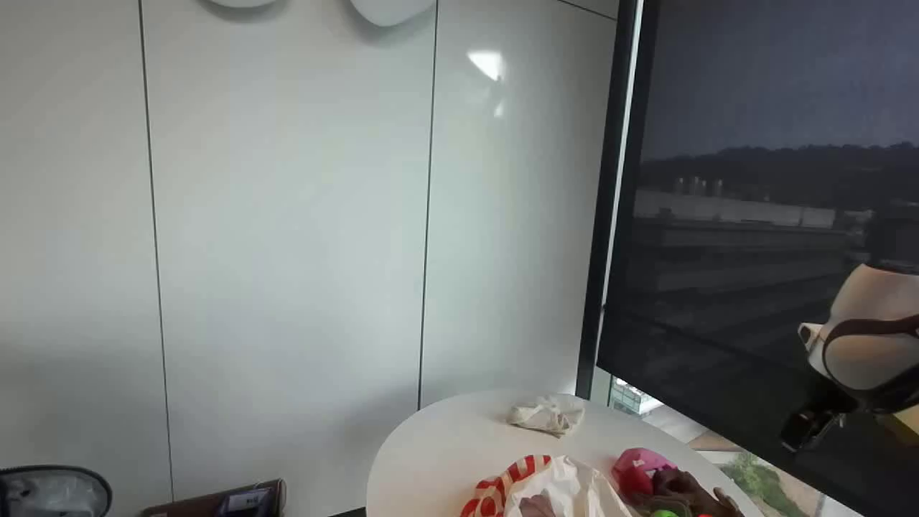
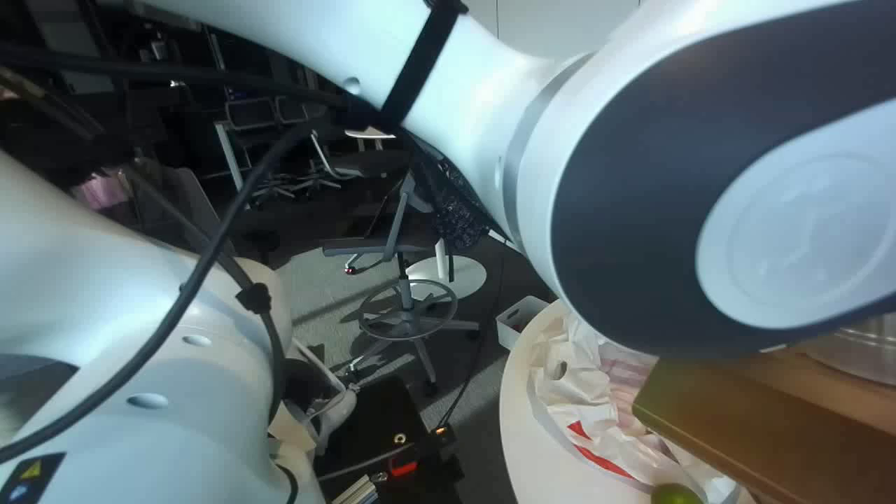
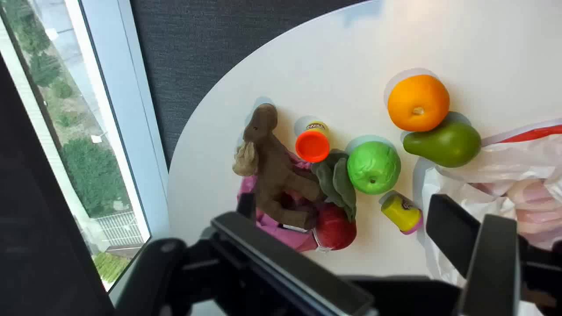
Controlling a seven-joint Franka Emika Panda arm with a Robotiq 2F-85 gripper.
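Note:
My gripper [image 3: 345, 213] hangs over a round white table [image 3: 210, 145], jaws wide apart with nothing between them. Below, in the wrist view, lies a brown plush animal [image 3: 272, 175] on a pink item [image 3: 290, 237], beside a red ball-like thing [image 3: 337, 230] with grey-green cloth leaves [image 3: 340, 184]. Around these are an orange-lidded tub [image 3: 312, 145], a green apple [image 3: 373, 169], an orange [image 3: 418, 103], a green pear [image 3: 445, 142] and a yellow tub [image 3: 399, 213] with a pink lid. An exterior view shows the gripper [image 1: 811, 429] at the right, higher than the tabletop.
A crumpled white bag with red marks [image 2: 577, 385] lies on the table, pinkish contents inside. Farther back is a pale crumpled cloth [image 1: 547, 415]. A window [image 1: 754, 251] borders the table. A brown block-like thing [image 2: 763, 427], unclear what, shows under the arm [image 2: 630, 210].

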